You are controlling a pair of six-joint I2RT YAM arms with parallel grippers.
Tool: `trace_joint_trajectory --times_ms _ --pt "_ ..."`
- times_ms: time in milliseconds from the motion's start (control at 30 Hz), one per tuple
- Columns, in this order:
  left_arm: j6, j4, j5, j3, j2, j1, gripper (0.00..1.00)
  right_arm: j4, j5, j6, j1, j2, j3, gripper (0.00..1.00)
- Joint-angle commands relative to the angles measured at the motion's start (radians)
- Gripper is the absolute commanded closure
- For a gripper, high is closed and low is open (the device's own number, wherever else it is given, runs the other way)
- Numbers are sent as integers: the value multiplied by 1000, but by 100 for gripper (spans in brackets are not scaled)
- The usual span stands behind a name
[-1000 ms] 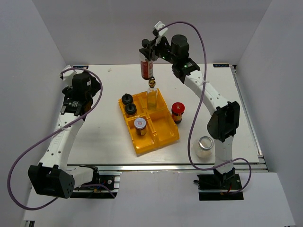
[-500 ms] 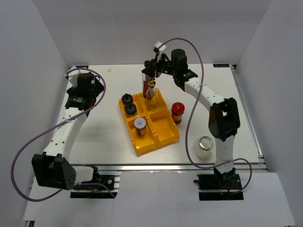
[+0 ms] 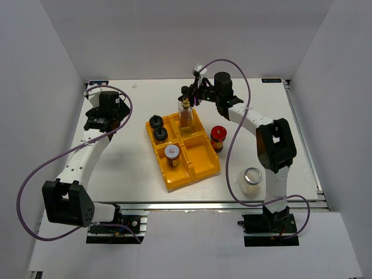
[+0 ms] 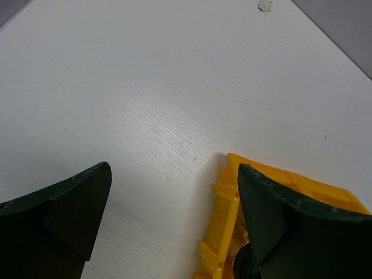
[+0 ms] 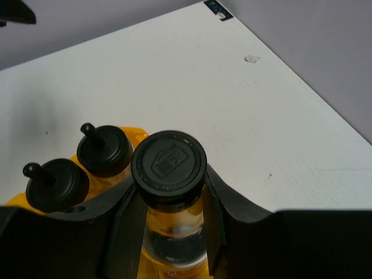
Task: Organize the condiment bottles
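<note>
Now clamped tight between the jaws of the right gripper: the sauce bottle, pinched just under its round black cap with a small embossed logo on top. Below that cap, a clear glass neck, darker further down, then a sliver of red label at the bottom edge of the wrist view. Upright, lowered into the far part of the yellow tray; whether resting on the tray floor, impossible to tell.

Just to the left of those jaws in the wrist view, the two black-lidded jars, side by side in the tray, each with a small knob on its lid. Directly on the near side of the jaws from above, very close, the tall clear bottle with a gold top, in that same far part of the tray. Nearer again than the jaws, in its own tray compartment, the white-lidded jar. Outside the tray, just beside its edge, the red-lidded jar; well apart from the jaws, toward the near edge of the table, the silver-lidded jar.

Elsewhere, the left gripper with jaws spread wide, holding nothing, over bare table, a yellow tray corner between them.
</note>
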State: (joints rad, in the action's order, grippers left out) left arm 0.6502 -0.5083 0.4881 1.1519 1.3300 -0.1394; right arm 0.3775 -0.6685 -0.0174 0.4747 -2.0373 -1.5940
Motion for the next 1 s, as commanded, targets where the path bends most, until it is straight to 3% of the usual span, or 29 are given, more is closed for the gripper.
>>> trace_joint_trajectory --times_ms 0,233,400,500,667,800,967 --pt "3 1 4 -6 -8 4 2 147 -68 -9 1 88 25 90" --pt "11 -10 3 -11 -12 4 2 113 -65 -38 1 97 52 48" --pt "9 -44 18 11 -14 4 2 97 -5 -38 -1 147 63 42" --pt "9 -58 33 22 -18 4 2 104 33 -35 -2 193 84 25" --pt "9 -76 47 37 -37 4 2 103 125 -19 -10 258 100 21" --pt "8 -75 49 42 -64 4 2 84 187 2 -36 301 95 11" --pt "8 -78 40 29 -92 4 2 40 319 54 -74 405 165 11"
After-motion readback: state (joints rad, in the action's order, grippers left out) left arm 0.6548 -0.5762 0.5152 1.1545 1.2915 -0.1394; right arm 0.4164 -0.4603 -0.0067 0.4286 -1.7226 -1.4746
